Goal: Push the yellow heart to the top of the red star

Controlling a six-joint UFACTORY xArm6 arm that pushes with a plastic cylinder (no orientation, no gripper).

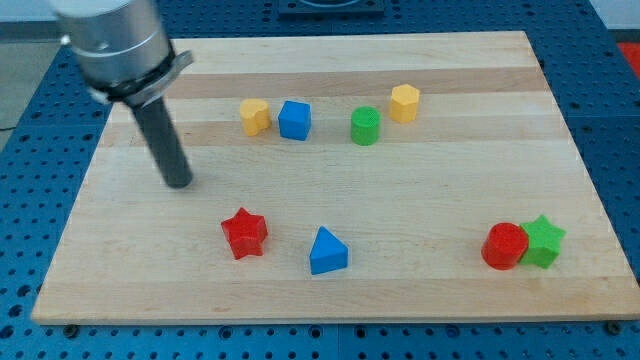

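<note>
The red star (244, 233) lies at the view's lower left of the wooden board. Two yellow blocks sit in the upper row: one (255, 116) at the row's left end, which looks like the heart, and one (404, 102) at the right end, which looks many-sided. The left yellow block stands well above the red star and a little to its right. My tip (180, 183) rests on the board at the view's left, above-left of the red star and below-left of the left yellow block, touching neither.
A blue cube (295, 120) sits right beside the left yellow block, and a green cylinder (365, 126) lies further right. A blue triangle (327, 251) lies right of the red star. A red cylinder (504, 246) and a green star (543, 241) touch at the lower right.
</note>
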